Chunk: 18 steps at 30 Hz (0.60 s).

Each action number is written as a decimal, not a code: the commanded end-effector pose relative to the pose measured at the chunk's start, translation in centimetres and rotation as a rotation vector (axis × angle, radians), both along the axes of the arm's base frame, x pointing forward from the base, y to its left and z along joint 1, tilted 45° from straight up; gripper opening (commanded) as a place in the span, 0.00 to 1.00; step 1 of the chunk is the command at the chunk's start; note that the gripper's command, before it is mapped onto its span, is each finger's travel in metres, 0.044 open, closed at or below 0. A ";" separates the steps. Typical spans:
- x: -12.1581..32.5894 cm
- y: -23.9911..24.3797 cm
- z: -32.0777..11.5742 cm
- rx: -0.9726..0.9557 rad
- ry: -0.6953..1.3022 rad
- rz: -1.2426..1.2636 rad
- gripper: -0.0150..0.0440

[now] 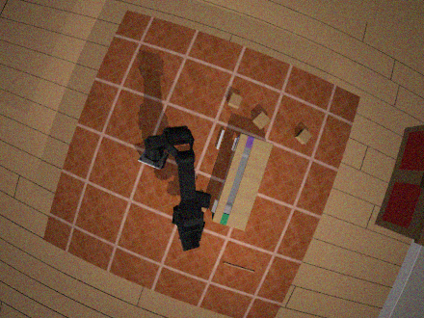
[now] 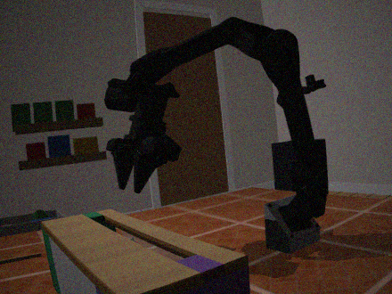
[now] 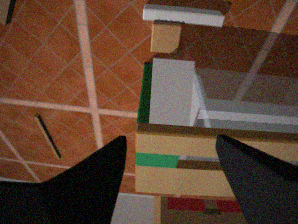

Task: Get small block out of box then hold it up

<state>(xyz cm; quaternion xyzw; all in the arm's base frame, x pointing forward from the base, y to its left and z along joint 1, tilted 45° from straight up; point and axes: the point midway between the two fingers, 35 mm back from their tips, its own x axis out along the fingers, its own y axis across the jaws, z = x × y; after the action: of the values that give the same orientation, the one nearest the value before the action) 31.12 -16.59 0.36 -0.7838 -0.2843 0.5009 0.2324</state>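
Note:
The box (image 1: 258, 178) (image 2: 76, 242) (image 3: 175, 145) has a slotted wooden top, with a green end (image 1: 225, 219) (image 2: 93, 216) (image 3: 156, 160) and a purple end (image 1: 250, 142) (image 2: 200, 263). In the wrist view a small tan block (image 3: 166, 38) lies outside the box on the tiles, in front of the green end, between the box's front and a low white strip (image 3: 182, 16). My gripper (image 2: 129, 189) (image 3: 171, 141) is open and empty, pointing down high above the box's green end region. In the overhead view the arm hides the fingers, and the block is not clearly seen.
Three tan blocks (image 1: 234, 100) (image 1: 260, 120) (image 1: 303, 136) lie beyond the purple end. Another white strip (image 1: 220, 139) stands in front of that end. A thin dark stick (image 1: 239, 266) (image 3: 47, 136) lies past the green end. A tray with red compartments (image 1: 414, 149) is off the tiles.

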 end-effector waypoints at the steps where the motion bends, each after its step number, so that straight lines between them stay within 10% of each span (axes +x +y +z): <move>1: -0.1 -0.2 -0.1 0.038 0.047 -0.066 0.74; 18: -0.3 6.5 -6.7 0.041 0.045 -0.066 0.74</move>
<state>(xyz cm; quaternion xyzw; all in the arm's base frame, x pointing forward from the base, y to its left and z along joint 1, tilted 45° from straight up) 31.10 -11.80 -4.96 -0.7761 -0.2632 0.5069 0.2674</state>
